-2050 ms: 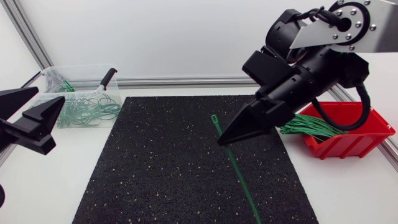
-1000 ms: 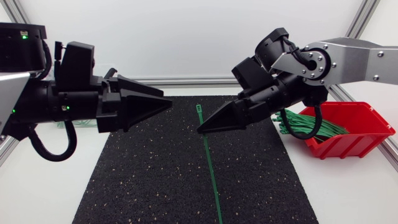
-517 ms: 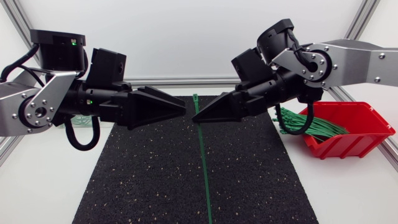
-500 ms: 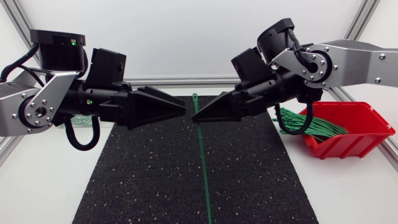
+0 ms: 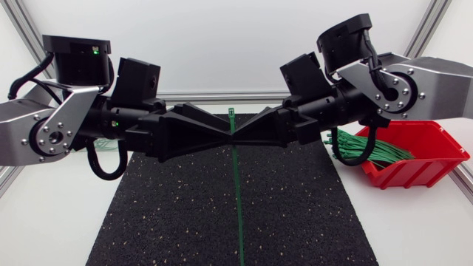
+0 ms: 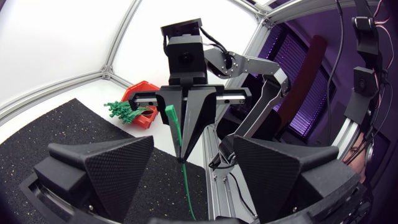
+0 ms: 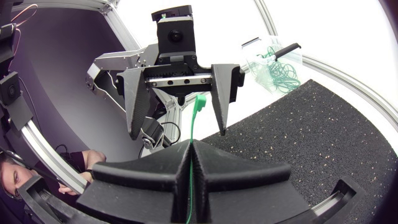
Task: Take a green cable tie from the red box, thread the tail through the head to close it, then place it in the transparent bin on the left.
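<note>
Black right gripper (image 7: 189,151) clamping cable tie (image 5: 237,193), left gripper (image 7: 178,131) opposite, spread

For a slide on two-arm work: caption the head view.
Right matte black wedge-fingered gripper grips a long green plastic cable tie over the speckled black mat; open left gripper faces it.

Bright, diffuse light from above fills the head view, leaving only faint shadows on the white desk (image 5: 414,236) (the black mat (image 5: 170,214) reads matte). Both wrist views bow strongly toward their edges.
</note>
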You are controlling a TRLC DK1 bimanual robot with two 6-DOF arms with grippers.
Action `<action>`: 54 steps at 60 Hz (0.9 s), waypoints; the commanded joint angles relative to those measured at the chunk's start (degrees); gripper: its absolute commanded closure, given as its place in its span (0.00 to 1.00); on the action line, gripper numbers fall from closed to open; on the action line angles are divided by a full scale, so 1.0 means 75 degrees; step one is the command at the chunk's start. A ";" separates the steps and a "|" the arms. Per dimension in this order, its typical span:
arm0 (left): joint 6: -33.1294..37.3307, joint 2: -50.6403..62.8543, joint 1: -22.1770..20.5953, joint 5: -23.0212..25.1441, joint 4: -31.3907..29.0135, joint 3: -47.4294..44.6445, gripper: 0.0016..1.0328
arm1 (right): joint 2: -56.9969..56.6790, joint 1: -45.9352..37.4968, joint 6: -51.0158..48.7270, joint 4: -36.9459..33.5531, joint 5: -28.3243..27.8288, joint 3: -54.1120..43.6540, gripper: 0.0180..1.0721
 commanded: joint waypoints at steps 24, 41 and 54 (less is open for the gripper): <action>-0.0139 0.0122 -0.0129 -0.0258 0.0285 -0.0062 0.31 | -0.0211 0.0301 0.0427 0.0425 0.0300 -0.0492 0.94; -0.0197 0.0204 -0.0211 -0.0434 0.0356 -0.0097 0.43 | -0.0492 0.0336 0.0638 0.0765 0.0652 -0.0680 0.94; -0.0232 0.0204 -0.0223 -0.0481 0.0438 -0.0074 0.47 | -0.0480 0.0324 0.1446 0.1714 0.0711 -0.0973 0.94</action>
